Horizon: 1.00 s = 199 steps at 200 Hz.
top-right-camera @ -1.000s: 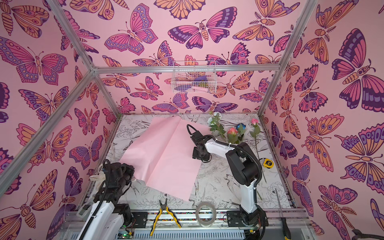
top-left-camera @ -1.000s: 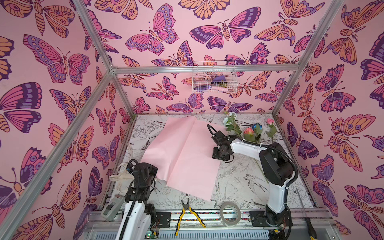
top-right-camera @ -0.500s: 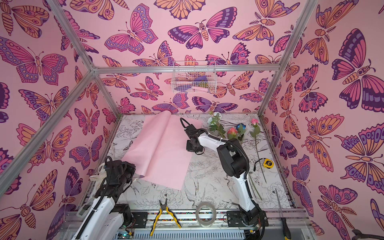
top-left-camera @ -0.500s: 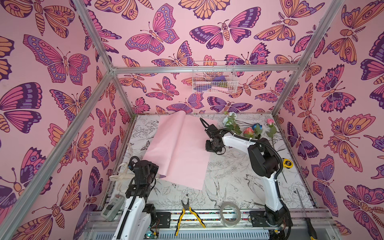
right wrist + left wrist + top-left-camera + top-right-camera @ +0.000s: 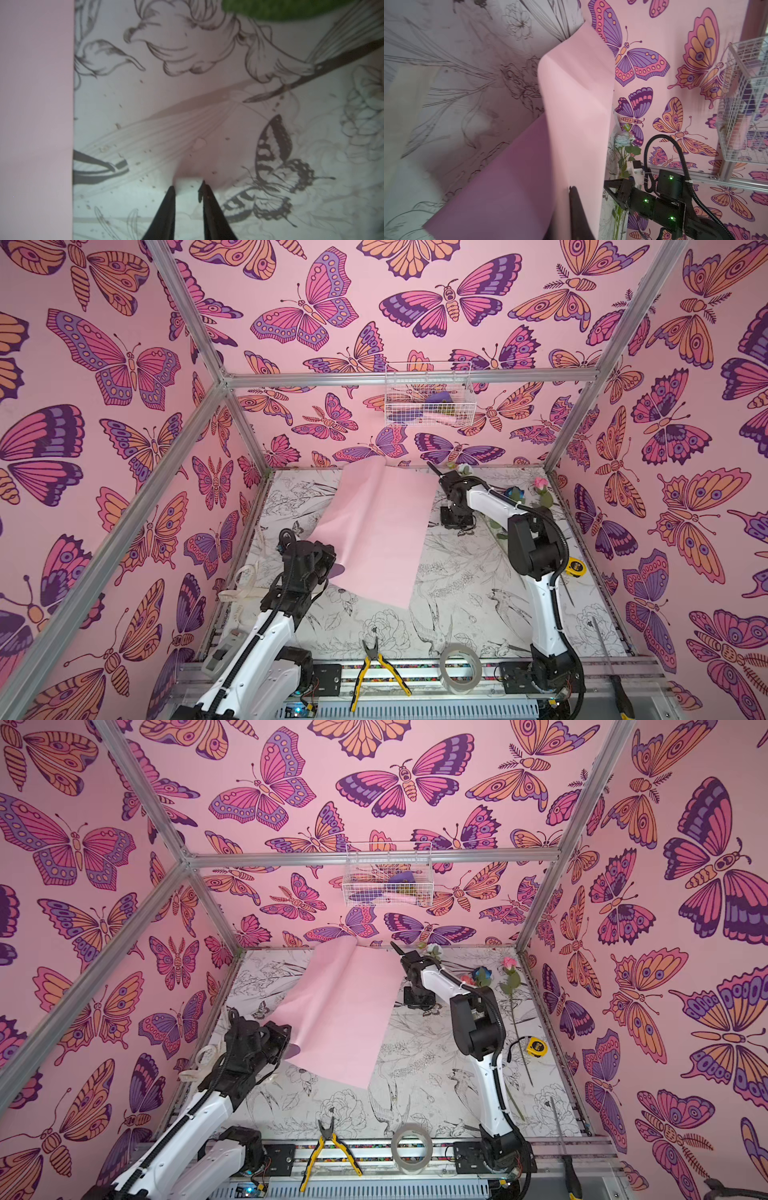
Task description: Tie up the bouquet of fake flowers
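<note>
Butterfly-printed walls (image 5: 332, 323) close in a table (image 5: 457, 593) covered with line-drawn blooms, and on it the wrapping paper (image 5: 374, 531) lies as an open sheet, not yet a cone.

The left gripper (image 5: 330, 568) is clamped on the sheet's nearest corner. One dark finger (image 5: 576, 207) presses the pink face, and the lilac underside curls up beside it. From that grip the paper runs away across the table, and its far end bends up against the back wall.

The right gripper (image 5: 188, 187) hangs low over bare table with its jaws a little apart and nothing between them. The paper's straight edge (image 5: 35, 104) lies off to one side of the fingertips, near but not touching. Behind this gripper and along its arm lie the fake flowers (image 5: 482, 973), none on the sheet yet, and a green leaf (image 5: 291, 8) sits just ahead of the fingertips.

We judge the step to be settling the sheet flat before the roses go on. To do it well, we would:

- hold the left clamp firm but low, so the corner does not crease
- draw the sheet gently off the wall
- widen the right jaws before they take either the edge or a stem

A cream loop (image 5: 239, 593), which we take for the ribbon, waits behind the left gripper.
</note>
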Each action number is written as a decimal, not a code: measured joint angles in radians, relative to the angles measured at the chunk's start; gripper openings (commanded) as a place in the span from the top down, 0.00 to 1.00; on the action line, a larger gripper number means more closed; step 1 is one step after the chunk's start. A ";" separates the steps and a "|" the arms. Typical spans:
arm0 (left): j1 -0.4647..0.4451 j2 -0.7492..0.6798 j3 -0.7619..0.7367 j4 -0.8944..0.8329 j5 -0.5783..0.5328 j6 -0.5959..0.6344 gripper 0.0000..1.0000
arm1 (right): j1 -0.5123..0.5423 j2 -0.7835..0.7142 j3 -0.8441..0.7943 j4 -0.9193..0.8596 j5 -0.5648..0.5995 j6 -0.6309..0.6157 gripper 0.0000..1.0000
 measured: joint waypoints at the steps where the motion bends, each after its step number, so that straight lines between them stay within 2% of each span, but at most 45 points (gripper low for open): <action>1: -0.001 0.001 0.002 0.001 0.000 0.000 1.00 | 0.001 -0.004 -0.006 0.002 -0.001 -0.002 0.70; 22: -0.014 0.016 0.031 0.027 -0.012 -0.005 1.00 | 0.044 -0.183 -0.202 0.022 -0.018 -0.023 0.67; 37: -0.014 0.015 0.032 0.036 -0.026 -0.010 1.00 | 0.118 -0.327 -0.322 0.055 -0.037 -0.020 0.64; 54: -0.014 0.008 0.029 0.036 -0.046 -0.024 1.00 | 0.250 -0.464 -0.438 0.130 -0.058 0.011 0.60; 70: -0.014 -0.013 0.018 0.036 -0.065 -0.033 1.00 | 0.385 -0.521 -0.515 0.206 -0.082 0.051 0.59; 94: -0.015 -0.034 0.007 0.035 -0.087 -0.043 1.00 | 0.534 -0.508 -0.579 0.295 -0.112 0.116 0.59; 125: -0.016 -0.038 -0.008 0.035 -0.101 -0.058 1.00 | 0.650 -0.456 -0.586 0.362 -0.105 0.159 0.60; 172: -0.029 -0.037 -0.016 0.035 -0.109 -0.080 1.00 | 0.734 -0.364 -0.557 0.394 -0.088 0.161 0.61; 199: -0.048 -0.039 -0.017 0.032 -0.124 -0.082 1.00 | 0.772 -0.280 -0.487 0.336 -0.033 0.153 0.60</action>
